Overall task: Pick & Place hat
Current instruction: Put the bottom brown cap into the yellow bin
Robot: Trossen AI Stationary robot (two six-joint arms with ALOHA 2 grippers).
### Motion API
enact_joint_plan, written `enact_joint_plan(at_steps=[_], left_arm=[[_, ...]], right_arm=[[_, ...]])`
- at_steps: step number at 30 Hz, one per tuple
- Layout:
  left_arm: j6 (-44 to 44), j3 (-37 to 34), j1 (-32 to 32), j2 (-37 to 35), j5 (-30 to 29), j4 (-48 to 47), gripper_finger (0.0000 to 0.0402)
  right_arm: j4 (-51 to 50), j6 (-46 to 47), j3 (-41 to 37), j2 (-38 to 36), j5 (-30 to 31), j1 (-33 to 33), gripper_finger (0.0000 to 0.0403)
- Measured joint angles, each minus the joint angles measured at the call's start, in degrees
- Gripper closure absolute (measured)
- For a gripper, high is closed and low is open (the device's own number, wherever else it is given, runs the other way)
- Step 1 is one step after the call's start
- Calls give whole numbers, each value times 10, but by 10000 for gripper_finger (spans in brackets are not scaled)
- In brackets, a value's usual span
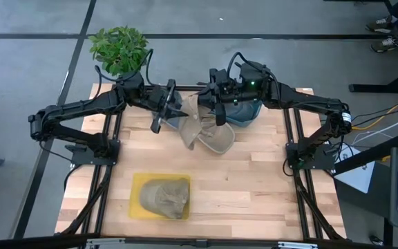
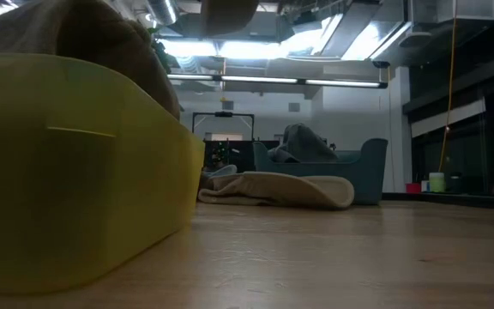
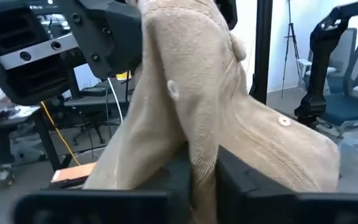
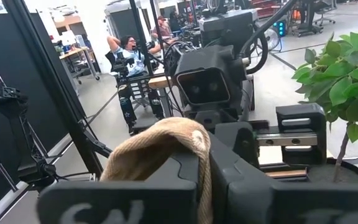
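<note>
Both grippers are meeting above the far middle of the table. Left gripper [image 3: 202, 186] fingers are pinching the soft tan fabric hat [image 1: 202, 128]; right gripper [image 4: 205, 186] fingers are pinching its other edge. The hat's lower brim is hanging well above the wooden table [image 1: 254, 187]. A second tan hat [image 1: 164, 197] is sitting in the yellow plastic tray [image 1: 138, 181], well apart toward the near edge.

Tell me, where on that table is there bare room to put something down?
The table is bare on its near right, beside the yellow tray holding a hat. The wood left of the tray is also bare. The far middle is crowded: both grippers, left and right, grip a tan hat by the blue bin.
</note>
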Motion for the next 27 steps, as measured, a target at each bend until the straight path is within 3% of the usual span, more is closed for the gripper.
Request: enact_joint_plan(at_steps=[2,9,20,27], left_arm=[[-21,0,0,0,0,0,387],[-59,0,-11,-29,-32,-39,391],[-89,0,-39,-134,-160,-259,392],[-205,0,-96,-174,-169,-340,392]], right_arm=[[-3,1,0,0,0,0,394],[-12,3,0,-1,0,0,346],[-127,-11,0,-20,-64,0,248],[-208,-37,0,-31,-64,0,231]])
